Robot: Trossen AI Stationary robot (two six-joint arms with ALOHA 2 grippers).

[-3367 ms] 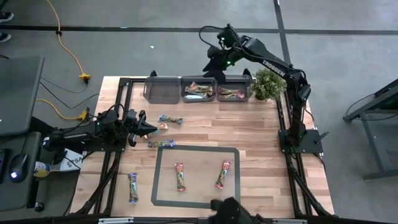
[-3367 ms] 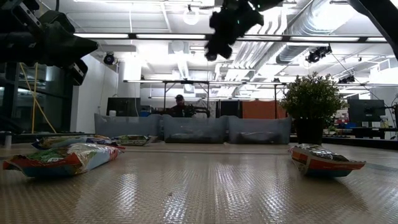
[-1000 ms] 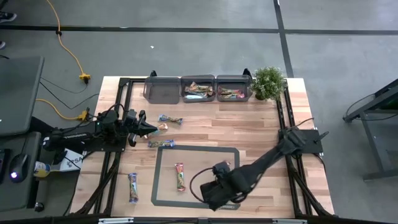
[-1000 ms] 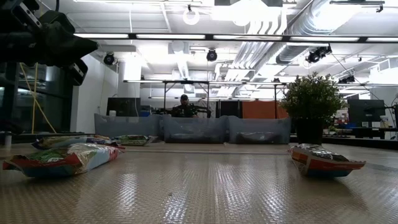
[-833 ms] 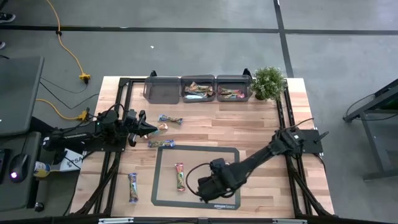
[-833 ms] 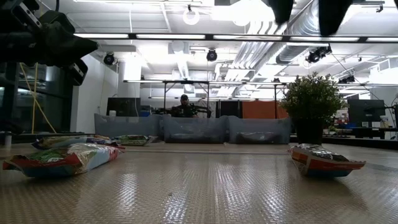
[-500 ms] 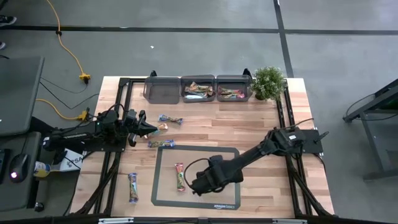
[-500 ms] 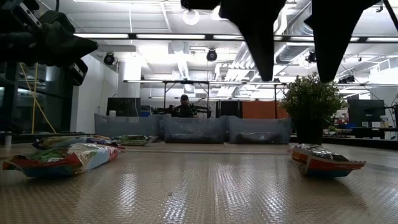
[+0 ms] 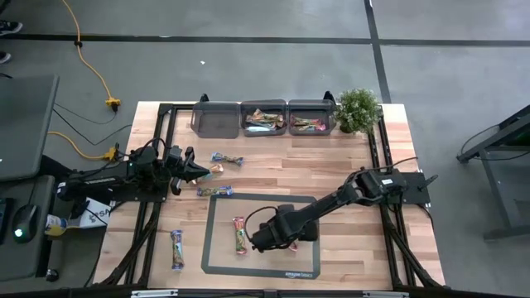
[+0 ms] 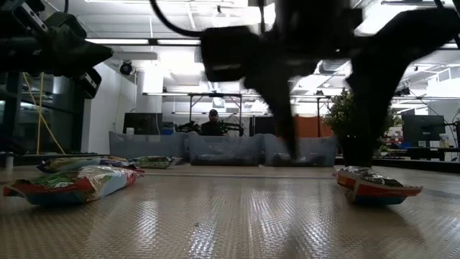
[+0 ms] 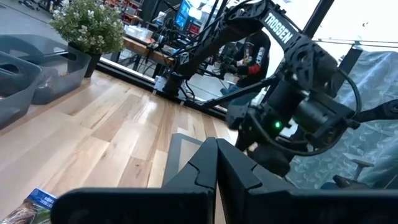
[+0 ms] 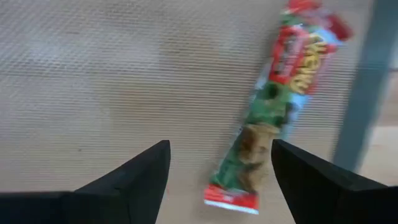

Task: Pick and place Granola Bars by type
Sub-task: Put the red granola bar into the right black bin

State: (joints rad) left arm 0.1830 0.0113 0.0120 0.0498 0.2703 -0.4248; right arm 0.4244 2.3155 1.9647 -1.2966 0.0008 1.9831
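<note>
The right gripper (image 9: 255, 240), fingers spread wide, hangs low over the grey mat (image 9: 217, 248) on the worktop just beside the red-and-green wrapped granola bar (image 12: 273, 106) — its long axis runs skew to the gap between the fingers — while the far-off left gripper (image 9: 199, 171) waits, fingers pinched together.

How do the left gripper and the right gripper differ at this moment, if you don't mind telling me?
The left gripper is shut, while the right gripper is open. The left one waits by the table's left edge with no bar between its fingers; the right one hangs over the grey mat, beside a red-and-green granola bar. Neither holds anything.
</note>
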